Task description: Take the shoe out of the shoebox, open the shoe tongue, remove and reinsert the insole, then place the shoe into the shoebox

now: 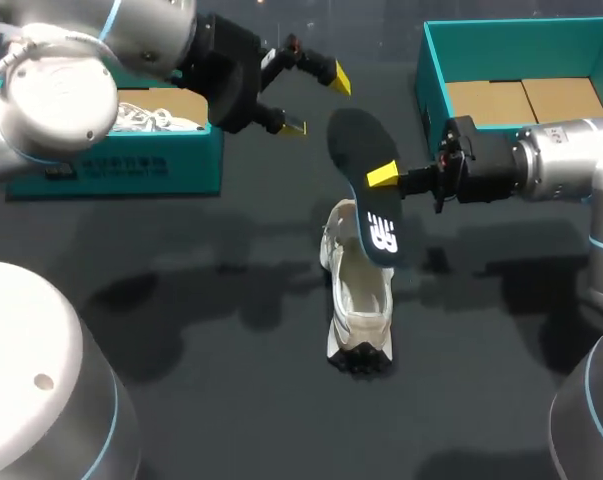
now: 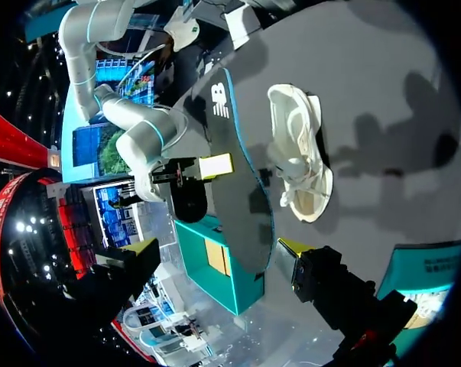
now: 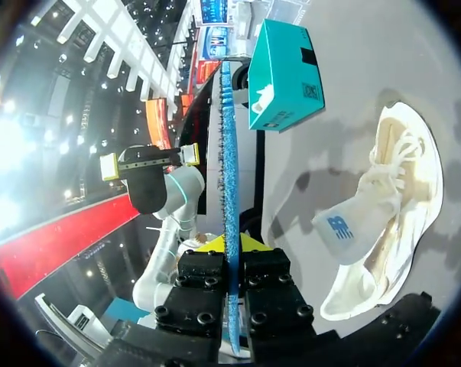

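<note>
Insole (image 1: 361, 205) clamped in right jaws above shoe (image 1: 359, 300); left jaws spread, empty.

The raised insole (image 1: 364, 165) partly covers the shoe (image 1: 361, 305) from above

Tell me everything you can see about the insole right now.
The insole is a thin, foot-shaped pad, dark with a white logo near one end and a blue edge. It hangs tilted in the air over the white shoe, clamped at one long side between the jaws of the right gripper. Nothing else seems to touch it.
</note>
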Motion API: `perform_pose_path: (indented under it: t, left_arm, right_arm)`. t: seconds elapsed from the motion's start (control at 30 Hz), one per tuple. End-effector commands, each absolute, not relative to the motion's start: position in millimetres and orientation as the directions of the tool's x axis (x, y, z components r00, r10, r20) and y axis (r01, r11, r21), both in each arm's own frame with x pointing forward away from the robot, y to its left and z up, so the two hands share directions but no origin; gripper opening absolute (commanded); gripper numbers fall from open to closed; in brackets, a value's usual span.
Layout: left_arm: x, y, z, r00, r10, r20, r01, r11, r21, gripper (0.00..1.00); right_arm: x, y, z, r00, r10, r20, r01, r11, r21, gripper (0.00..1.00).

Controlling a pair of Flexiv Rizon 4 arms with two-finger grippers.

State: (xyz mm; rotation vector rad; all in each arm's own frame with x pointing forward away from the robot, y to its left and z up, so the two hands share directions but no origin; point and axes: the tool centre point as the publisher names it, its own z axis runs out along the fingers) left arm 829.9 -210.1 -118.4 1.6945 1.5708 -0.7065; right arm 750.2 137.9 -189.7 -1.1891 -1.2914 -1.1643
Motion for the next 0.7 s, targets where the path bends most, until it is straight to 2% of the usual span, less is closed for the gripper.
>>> perform_pose_path:
  t: [0.03, 0.4, 0.7]
  left_arm:
    - [843.2, -222.8, -104.4, 0.069, 0.827, -0.558, 0.996, -0.029, 0.08, 1.0]
    - [849.9, -239.3, -95.0, -0.009, 0.958, -0.286, 0.998, 0.028, 0.063, 1.0]
    - [851.5, -250.0, -93.3, -0.012, 0.983, -0.182, 1.0, 0.016, 0.022, 1.0]
  right_arm:
    - [745.6, 139.3, -188.7, -0.028, 0.049, 0.998, 0.999, 0.042, 0.026, 0.0]
    - [745.6, 139.3, -188.7, -0.028, 0.049, 0.998, 0.999, 0.042, 0.026, 0.0]
    - [745.6, 139.3, -188.7, -0.028, 0.049, 0.998, 0.999, 0.042, 0.026, 0.0]
